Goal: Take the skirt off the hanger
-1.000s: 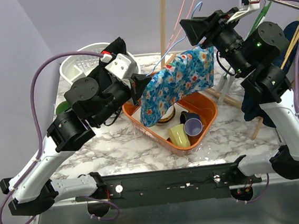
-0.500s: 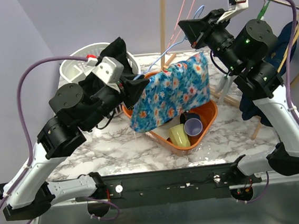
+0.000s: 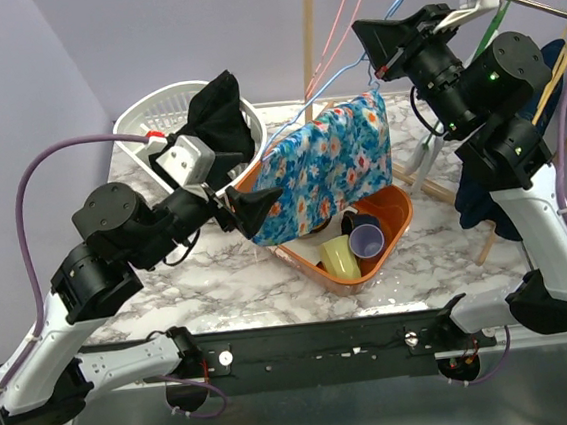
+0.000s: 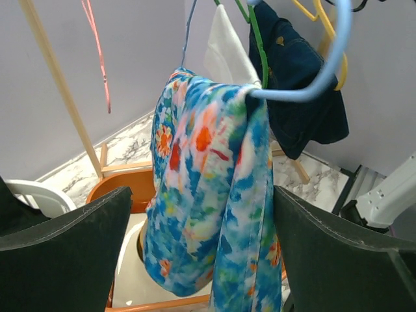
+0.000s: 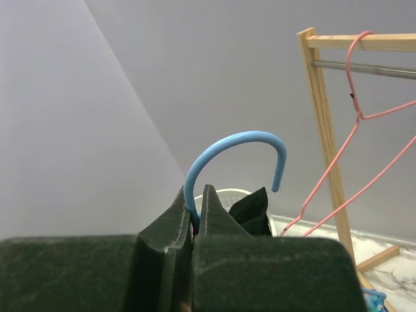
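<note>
Left wrist: skirt (image 4: 195, 162) between left tool (image 4: 203, 195) fingers (image 4: 65, 253)

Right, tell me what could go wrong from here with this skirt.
The left hand is open, so the skirt merely drapes over the blue hanger; it could slide into the orange bin of cups below. The right hand pinches only the thin hook, which may twist when the skirt is pulled.

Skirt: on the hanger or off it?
On. The floral skirt drapes over the blue hanger, whose hook the right end effector pinches; the left end effector is open, holding nothing.
</note>
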Available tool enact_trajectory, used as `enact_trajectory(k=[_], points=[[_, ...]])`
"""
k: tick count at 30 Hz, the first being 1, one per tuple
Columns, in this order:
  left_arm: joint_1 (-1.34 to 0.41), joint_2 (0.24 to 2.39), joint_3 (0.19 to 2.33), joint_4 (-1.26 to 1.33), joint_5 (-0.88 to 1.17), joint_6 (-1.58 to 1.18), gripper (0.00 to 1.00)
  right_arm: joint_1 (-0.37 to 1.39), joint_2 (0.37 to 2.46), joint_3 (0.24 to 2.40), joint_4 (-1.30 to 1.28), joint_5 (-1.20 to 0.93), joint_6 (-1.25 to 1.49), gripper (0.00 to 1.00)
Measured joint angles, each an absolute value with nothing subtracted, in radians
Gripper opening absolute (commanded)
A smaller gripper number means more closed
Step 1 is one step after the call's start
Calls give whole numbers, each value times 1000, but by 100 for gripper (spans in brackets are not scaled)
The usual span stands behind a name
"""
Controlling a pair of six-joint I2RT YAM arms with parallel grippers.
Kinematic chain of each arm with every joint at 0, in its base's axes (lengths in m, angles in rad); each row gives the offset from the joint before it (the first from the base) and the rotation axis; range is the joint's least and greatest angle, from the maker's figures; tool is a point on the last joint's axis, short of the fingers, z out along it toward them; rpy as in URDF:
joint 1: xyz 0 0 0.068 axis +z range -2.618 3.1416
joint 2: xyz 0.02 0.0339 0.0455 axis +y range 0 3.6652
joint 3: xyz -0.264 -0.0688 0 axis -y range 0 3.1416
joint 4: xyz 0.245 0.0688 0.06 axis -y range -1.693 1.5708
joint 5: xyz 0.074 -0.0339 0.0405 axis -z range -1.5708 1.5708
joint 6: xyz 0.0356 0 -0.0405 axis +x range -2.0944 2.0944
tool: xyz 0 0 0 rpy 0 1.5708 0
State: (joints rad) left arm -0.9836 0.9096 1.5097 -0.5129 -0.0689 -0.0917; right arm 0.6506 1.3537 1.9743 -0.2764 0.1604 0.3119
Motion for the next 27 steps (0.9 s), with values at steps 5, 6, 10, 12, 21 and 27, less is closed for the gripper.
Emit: enact_trajectory(k=[5,6,10,12,21,27], points=[[-984,887,1504,-518,-17,-107,85,651,1354,1975,-265,188,311,1],[-984,884,1503,-519,-6,-111,84,651,1354,1975,-264,192,311,1],[-984,881,1503,-518,42,-130,81,651,1355,1975,-263,210,311,1],[-984,881,1503,-518,61,-140,81,651,1356,1975,-263,220,311,1],[-984,896,1502,-494,113,-204,68,651,1354,1964,-246,243,313,1],[-984,953,1494,-480,113,-230,36,651,1343,1918,-224,255,319,1]])
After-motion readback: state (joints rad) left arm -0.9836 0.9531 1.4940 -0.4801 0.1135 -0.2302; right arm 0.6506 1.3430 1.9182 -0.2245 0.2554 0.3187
